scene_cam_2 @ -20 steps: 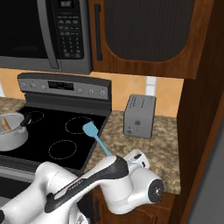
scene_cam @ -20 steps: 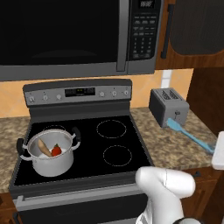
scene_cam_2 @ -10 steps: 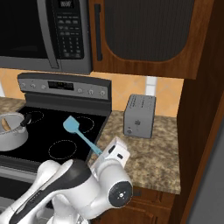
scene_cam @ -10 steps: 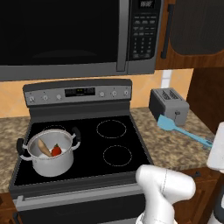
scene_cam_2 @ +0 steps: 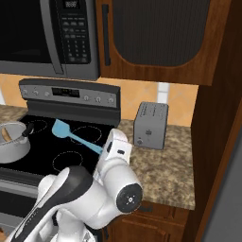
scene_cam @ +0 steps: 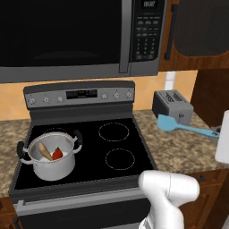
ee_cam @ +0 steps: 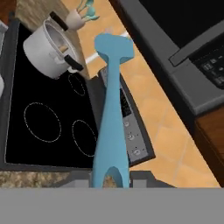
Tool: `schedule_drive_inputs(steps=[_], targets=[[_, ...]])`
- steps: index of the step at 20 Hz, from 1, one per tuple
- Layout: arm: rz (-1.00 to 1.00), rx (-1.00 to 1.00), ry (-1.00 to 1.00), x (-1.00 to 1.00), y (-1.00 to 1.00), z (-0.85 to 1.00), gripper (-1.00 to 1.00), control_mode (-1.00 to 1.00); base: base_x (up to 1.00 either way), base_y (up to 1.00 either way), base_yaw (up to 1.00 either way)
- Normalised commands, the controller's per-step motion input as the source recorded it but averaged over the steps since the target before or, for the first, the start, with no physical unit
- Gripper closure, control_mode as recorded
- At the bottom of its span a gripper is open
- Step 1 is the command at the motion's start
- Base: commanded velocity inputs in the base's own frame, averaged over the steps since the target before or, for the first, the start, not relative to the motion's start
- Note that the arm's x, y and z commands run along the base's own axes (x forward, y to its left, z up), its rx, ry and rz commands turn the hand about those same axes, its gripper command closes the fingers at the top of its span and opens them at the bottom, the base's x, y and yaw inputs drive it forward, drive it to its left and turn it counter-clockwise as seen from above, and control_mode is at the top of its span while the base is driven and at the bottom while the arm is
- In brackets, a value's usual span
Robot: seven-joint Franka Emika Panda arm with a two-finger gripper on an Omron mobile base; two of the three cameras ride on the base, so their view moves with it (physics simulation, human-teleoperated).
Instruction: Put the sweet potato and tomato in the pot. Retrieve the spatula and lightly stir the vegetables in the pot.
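The steel pot [scene_cam: 50, 166] stands on the stove's front left burner. In it lie the tan sweet potato [scene_cam: 44, 150] and the red tomato [scene_cam: 57, 154]. My gripper [scene_cam: 217, 133] is shut on the handle end of the blue-grey spatula [scene_cam: 178, 127]. It holds the spatula level in the air over the counter at the stove's right edge, blade pointing left. From the right, the spatula [scene_cam_2: 71, 134] reaches over the right burners from my gripper [scene_cam_2: 105, 150]. In the hand view the spatula [ee_cam: 112, 109] rises from my gripper [ee_cam: 110, 179] towards the pot [ee_cam: 46, 48], which is far off.
A grey toaster [scene_cam: 171, 104] stands on the granite counter [scene_cam: 179, 154] right of the stove, just behind the spatula. A microwave [scene_cam: 76, 38] hangs low above the stove. A holder with teal utensils [ee_cam: 81, 15] stands beyond the pot. A tall wooden cabinet [scene_cam_2: 217, 118] walls the right.
My arm has swung left, carrying the spatula from above the right counter towards the stove. The pot and its vegetables have not moved.
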Motion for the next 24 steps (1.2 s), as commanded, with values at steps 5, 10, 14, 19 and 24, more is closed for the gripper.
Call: schedule_drive_inputs(steps=[5, 10, 14, 19, 24], targets=[[0.05, -0.18, -0.23, -0.04, 0.09, 0.38, 1.0, -1.0, 0.0, 0.0, 0.0], [-0.02, 0.09, 0.08, -0.23, 0.45, 0.45, 1.0, -1.0, 0.0, 0.0, 0.0], [-0.06, 0.43, 0.05, -0.74, 0.46, 0.45, 1.0, -1.0, 0.0, 0.0, 0.0], [-0.11, 0.55, 0.15, -0.32, 0.53, 0.24, 1.0, -1.0, 0.0, 0.0, 0.0], [-0.22, 0.65, 0.22, -0.26, 0.78, 0.16, 1.0, -1.0, 0.0, 0.0, 0.0]])
